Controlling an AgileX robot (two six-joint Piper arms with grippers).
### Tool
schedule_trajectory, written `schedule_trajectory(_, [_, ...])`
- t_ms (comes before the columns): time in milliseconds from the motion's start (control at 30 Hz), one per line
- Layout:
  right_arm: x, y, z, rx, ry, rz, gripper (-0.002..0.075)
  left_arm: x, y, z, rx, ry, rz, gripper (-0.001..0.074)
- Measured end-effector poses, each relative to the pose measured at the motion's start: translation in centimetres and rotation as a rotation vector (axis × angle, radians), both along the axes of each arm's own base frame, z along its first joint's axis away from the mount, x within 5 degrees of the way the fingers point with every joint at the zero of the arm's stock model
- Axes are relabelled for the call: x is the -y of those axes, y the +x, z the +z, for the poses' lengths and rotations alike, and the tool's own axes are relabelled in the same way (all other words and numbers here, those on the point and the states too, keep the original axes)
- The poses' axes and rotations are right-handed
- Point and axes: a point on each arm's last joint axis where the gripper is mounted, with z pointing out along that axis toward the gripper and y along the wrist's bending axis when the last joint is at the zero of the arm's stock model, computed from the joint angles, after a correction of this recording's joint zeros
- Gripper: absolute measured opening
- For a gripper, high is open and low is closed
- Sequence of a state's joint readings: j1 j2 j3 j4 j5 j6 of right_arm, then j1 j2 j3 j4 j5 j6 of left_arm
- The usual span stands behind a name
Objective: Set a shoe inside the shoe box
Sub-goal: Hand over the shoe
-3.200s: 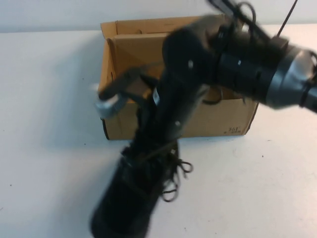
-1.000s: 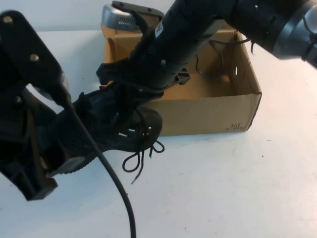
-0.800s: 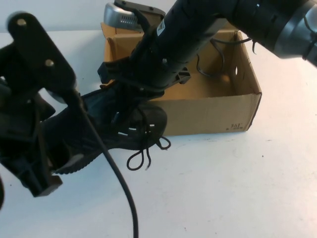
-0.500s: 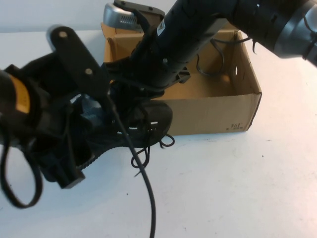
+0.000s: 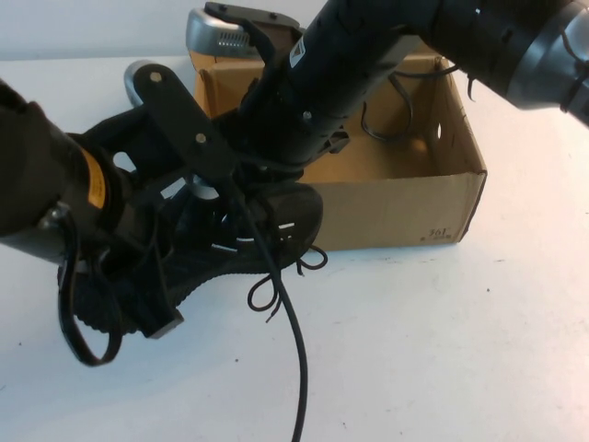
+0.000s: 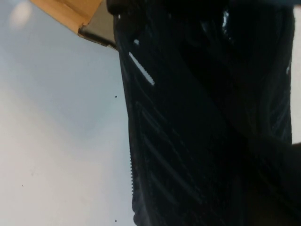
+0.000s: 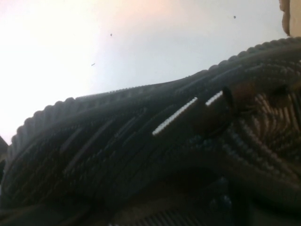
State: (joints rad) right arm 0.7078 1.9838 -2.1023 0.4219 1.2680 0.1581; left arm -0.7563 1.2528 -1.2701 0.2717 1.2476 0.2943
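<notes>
The black mesh shoe [image 5: 281, 221] hangs tilted in the air at the front left corner of the brown cardboard shoe box [image 5: 396, 207], its laces dangling. My right gripper [image 5: 250, 173] reaches down from the upper right and is shut on the shoe's upper, near the laces. My left gripper [image 5: 138, 295] is at the shoe's heel end on the left and covers it. The shoe's dark upper fills the left wrist view [image 6: 188, 117] and the right wrist view [image 7: 141, 150]. A box corner [image 6: 70, 12] shows in the left wrist view.
The white table [image 5: 460, 350] spreads in front of and to the right of the box. A black cable [image 5: 296, 368] hangs from my left arm over the table's front. The box stands open-topped at the back.
My left arm has moved right and closed in on the shoe's heel. The shoe has shifted slightly right toward the box. My right arm has moved up and sideways.
</notes>
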Motion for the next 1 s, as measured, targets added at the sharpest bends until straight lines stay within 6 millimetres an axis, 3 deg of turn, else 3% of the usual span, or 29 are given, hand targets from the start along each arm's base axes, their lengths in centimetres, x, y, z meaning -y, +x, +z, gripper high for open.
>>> schedule_trajectory(200, [0.2,0.0,0.2,0.051,-0.018,0.035,0.0001,0.0,0.0,0.1,0.008,-0.008,0.0,0.0029])
schedule_trajectory(400, [0.8,-0.8,1.7,0.115,-0.023,0.046,0.0027,-0.5,-0.7,1.1,0.049,-0.054,-0.007,0.0027])
schedule_trajectory(467, [1.0,-1.1,2.4,0.126,-0.001,0.061,0.0083,-0.8,-1.0,1.4,0.055,-0.06,-0.006,0.0027])
schedule_trajectory(633, [1.1,-2.0,3.9,0.126,0.07,0.082,0.0342,-1.4,-1.6,1.6,0.033,-0.043,0.007,0.0024])
schedule_trajectory(733, [1.0,-2.1,4.1,0.121,0.085,0.089,0.0451,-1.6,-1.8,1.7,0.033,-0.044,0.009,0.0022])
schedule_trajectory(1000, [2.0,-1.6,4.1,0.22,-0.016,0.056,0.0494,-2.5,-2.6,2.7,0.071,-0.073,0.006,0.0021])
